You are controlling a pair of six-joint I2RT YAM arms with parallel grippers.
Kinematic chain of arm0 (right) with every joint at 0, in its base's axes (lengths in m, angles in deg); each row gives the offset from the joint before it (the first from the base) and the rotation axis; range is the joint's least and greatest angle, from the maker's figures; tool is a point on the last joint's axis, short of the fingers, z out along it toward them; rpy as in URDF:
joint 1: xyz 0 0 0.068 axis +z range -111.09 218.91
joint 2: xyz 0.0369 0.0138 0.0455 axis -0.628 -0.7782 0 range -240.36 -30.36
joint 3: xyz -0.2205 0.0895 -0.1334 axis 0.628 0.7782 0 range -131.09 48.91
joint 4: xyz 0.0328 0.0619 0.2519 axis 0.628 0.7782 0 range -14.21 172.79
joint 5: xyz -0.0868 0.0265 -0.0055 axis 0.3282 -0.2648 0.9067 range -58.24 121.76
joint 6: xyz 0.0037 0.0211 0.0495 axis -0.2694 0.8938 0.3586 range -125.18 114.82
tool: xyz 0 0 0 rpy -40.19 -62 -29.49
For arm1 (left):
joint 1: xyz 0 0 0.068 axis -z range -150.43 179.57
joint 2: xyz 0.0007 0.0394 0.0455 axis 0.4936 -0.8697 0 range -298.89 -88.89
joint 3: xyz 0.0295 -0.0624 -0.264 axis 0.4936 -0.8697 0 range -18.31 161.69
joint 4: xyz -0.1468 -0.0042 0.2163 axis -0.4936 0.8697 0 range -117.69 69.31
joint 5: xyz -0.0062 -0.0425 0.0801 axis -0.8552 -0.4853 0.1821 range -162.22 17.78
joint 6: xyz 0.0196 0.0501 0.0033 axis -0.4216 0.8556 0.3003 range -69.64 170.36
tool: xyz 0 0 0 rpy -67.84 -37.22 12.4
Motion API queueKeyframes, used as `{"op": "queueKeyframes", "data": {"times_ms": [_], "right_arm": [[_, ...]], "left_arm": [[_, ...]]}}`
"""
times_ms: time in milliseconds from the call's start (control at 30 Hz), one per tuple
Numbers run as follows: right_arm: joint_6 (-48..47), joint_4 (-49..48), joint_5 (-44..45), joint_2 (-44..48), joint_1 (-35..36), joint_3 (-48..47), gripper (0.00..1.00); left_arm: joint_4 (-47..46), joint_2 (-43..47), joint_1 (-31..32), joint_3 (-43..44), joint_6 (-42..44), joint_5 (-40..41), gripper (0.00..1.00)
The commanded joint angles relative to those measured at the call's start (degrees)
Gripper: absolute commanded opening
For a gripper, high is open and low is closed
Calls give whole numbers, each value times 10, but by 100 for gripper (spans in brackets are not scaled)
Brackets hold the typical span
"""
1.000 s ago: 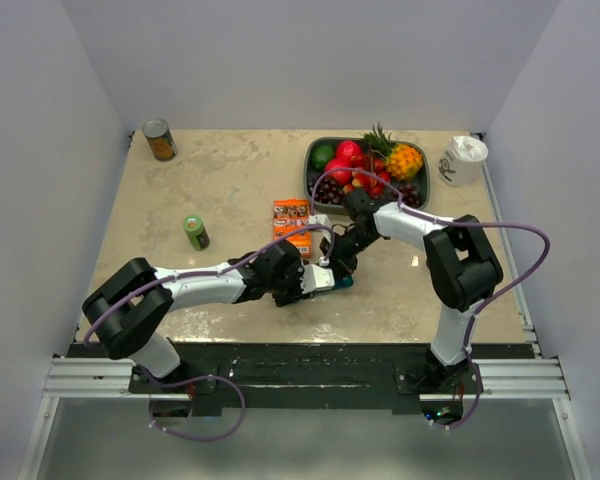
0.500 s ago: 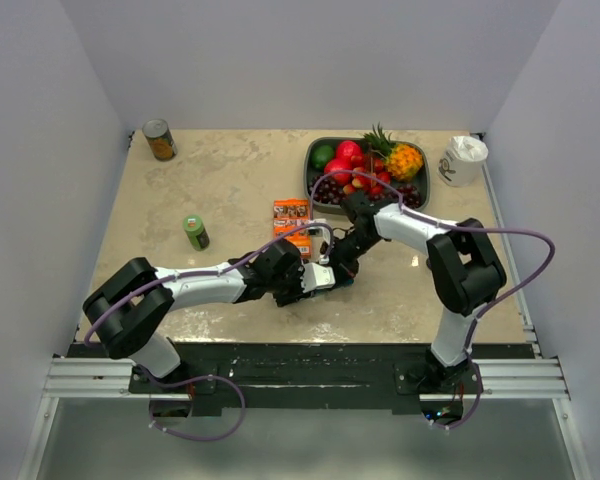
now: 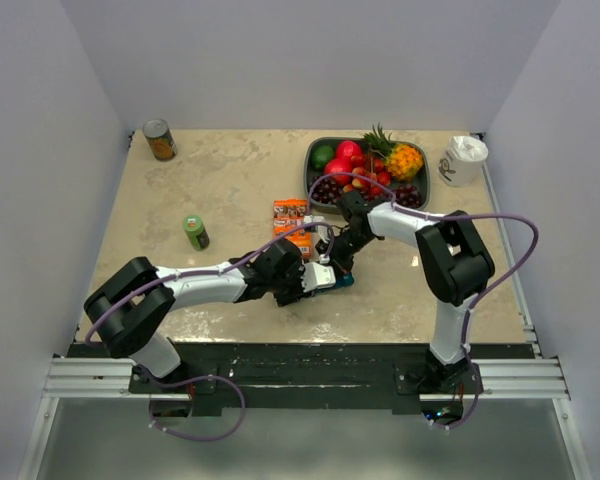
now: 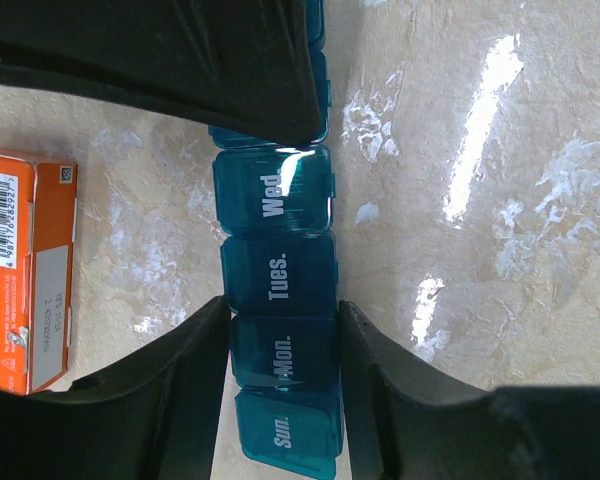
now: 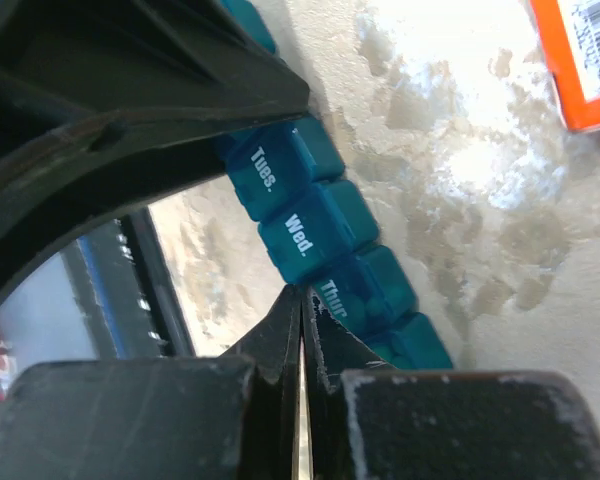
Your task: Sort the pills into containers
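Lying near the middle of a beige table [image 3: 230,180], a teal pill organiser [image 4: 280,270] sits nearer than an orange box [image 4: 25,270] and to its right, with lids marked Sun., Mon., Tues. and Wed. showing. The left gripper [image 4: 283,325] straddles it, fingers pressed against both sides of the Mon. compartment. The right gripper [image 5: 302,300] has its fingers closed together, holding nothing, tips touching the lid edge between Wed. and Thur.
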Motion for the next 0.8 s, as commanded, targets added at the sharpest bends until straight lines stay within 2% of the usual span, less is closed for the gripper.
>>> {"op": "queueKeyframes", "data": {"times_ms": [0,133,267,367,633,767], "right_arm": [[42,-37,113,-36,3,21,0],[43,-32,95,-19,2,13,0],[-30,35,-35,16,0,-19,0],[-70,67,-89,52,0,-35,0],[-57,48,-86,91,-49,-20,0],[-38,24,-22,61,-55,4,0]], "left_arm": [[2,-10,2,14,-15,-16,12],[3,-9,2,15,-16,-15,11],[6,-8,2,15,-17,-11,11],[7,-8,2,15,-16,-11,11],[9,-12,1,16,-17,-11,11],[10,-16,1,19,-18,-12,10]]}}
